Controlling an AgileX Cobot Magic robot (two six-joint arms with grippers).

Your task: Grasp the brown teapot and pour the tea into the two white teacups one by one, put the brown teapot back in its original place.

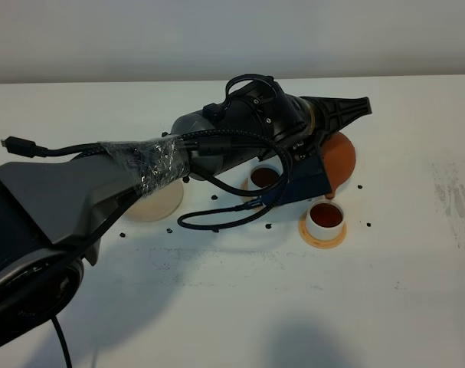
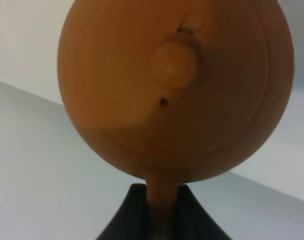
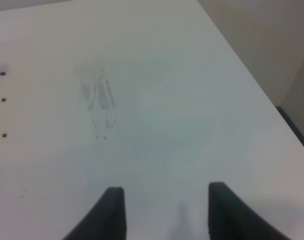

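The left gripper (image 2: pixel 159 212) clamps the brown teapot (image 1: pixel 341 157) by its handle, held above the bench (image 1: pixel 232 307) beside the two white teacups (image 1: pixel 326 217), both already dark with tea. The right gripper (image 3: pixel 164 210) hangs wide and empty.

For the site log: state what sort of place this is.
Probably a lab test bench, not a tearoom: a bare white table against a plain wall, small black marker dots around the cups' coasters, and a cabled robot arm.

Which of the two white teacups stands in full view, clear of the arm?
The teacup on the right coaster; the other teacup is partly hidden.
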